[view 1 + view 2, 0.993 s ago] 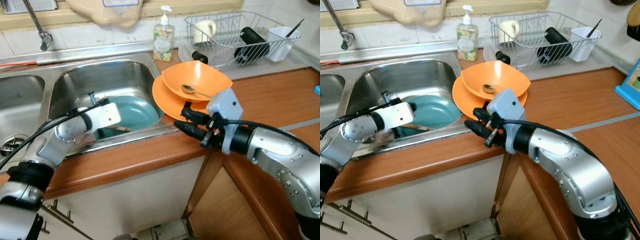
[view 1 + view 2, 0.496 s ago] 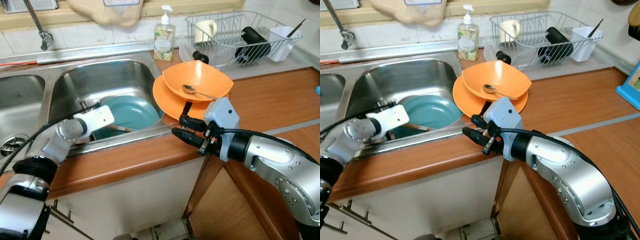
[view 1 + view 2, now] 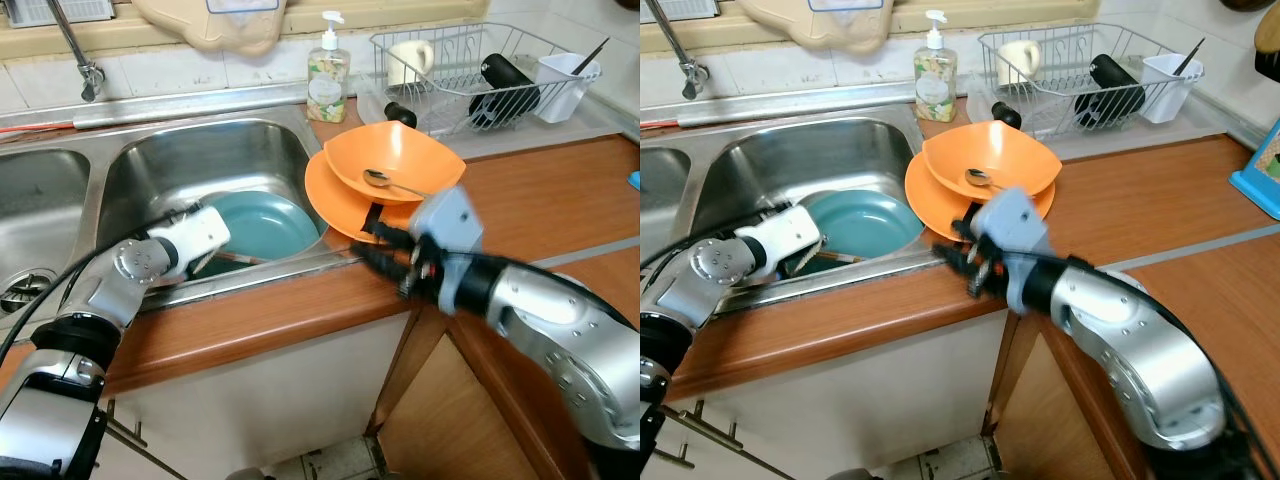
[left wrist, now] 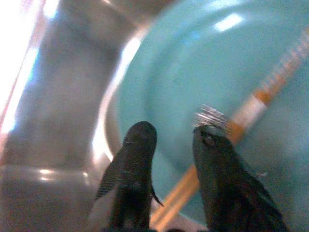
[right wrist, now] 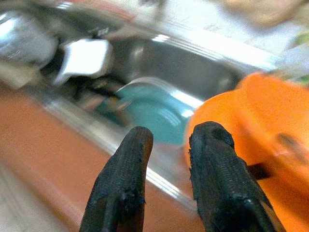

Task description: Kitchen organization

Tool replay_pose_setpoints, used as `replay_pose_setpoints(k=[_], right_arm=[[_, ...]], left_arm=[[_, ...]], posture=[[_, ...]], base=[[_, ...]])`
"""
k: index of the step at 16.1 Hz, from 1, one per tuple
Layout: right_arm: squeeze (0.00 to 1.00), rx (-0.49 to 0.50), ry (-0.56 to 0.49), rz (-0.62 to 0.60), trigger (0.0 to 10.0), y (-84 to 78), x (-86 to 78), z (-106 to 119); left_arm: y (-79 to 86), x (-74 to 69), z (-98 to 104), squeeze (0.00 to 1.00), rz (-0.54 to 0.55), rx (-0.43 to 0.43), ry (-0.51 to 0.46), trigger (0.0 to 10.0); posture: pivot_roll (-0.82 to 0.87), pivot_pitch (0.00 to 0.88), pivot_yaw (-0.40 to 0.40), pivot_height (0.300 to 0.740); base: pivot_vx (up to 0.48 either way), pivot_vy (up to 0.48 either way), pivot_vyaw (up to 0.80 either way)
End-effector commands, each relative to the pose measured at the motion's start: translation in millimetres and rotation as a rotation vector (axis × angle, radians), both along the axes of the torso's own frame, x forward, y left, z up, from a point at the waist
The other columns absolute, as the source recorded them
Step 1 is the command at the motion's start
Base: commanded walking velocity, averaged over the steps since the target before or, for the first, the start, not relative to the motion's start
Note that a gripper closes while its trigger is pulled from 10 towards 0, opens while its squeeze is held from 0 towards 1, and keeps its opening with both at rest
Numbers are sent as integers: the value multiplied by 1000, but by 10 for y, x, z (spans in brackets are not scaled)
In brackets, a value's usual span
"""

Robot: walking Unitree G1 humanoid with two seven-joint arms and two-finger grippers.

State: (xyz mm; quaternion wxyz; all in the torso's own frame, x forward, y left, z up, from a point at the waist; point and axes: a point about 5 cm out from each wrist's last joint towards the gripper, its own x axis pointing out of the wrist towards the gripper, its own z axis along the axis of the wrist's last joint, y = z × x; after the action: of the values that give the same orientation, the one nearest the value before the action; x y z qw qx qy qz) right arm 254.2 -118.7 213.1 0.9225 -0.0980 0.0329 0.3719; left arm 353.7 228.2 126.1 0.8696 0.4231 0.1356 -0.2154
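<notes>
A wooden counter wraps round a steel sink, with a soap bottle and a wire dish rack against the tiled wall behind. My left gripper is down in the basin, fingers a narrow gap apart and holding nothing, hanging just over the near rim of the teal plate that lies flat on the sink floor with a thin orange-banded stick across it. My right gripper, likewise narrowly parted and empty, sits over the counter edge just beside the orange plate, which carries an orange bowl with a spoon in it. The step I judge to be in hand is lifting the teal plate. To do it well I should straddle the rim with one finger under the lip, clear of the stick, since a flat, possibly wet plate gives little purchase. I should tilt it up slowly against the basin wall rather than pull, so the stick does not slide off.
</notes>
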Motion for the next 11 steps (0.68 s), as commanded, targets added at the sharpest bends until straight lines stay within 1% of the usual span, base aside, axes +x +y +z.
replay_pose_setpoints(k=[1,2,3,4,5,7,8,9,10,11], right_arm=[[0,15,-65,-86,10000,-96,77,110],[12,65,-100,-172,10000,-212,176,184],[12,77,-105,-189,10000,-253,203,203],[890,110,-106,-223,10000,-314,240,223],[1000,152,-93,-249,10000,-392,280,222],[1000,152,-84,-267,10000,-433,311,180],[1000,156,-79,-294,10000,-458,344,156],[976,166,-74,-320,10000,-480,377,137],[302,182,-58,-334,10000,-493,402,117],[0,197,-38,-336,10000,-498,422,91]], left_arm=[[-1,8,68,204,14,-48,-51,10000],[-32,-3,128,0,21,-123,-119,10000],[-48,-10,154,0,16,-143,-148,10000],[-88,-24,188,0,12,-204,-175,10000],[-179,-67,256,0,-12,-335,-215,10000],[-264,-139,314,0,-51,-439,-240,10000],[-331,-193,345,0,-80,-508,-237,10000],[-402,-251,381,0,-115,-583,-230,10000],[-466,-306,415,0,-149,-648,-220,10000],[-531,-363,454,0,-184,-710,-206,10000]], posture=[[-111,0,44,740],[-109,0,42,740],[-109,0,42,740],[-109,0,42,740],[-109,0,42,740],[-104,0,40,740],[-99,0,36,740],[-98,0,36,740],[-97,0,36,740],[-95,0,35,740]], base=[[0,0,0],[0,0,0],[0,0,0],[0,0,0],[0,0,0],[0,0,0],[0,0,0],[0,0,0],[0,0,0],[0,0,0]])
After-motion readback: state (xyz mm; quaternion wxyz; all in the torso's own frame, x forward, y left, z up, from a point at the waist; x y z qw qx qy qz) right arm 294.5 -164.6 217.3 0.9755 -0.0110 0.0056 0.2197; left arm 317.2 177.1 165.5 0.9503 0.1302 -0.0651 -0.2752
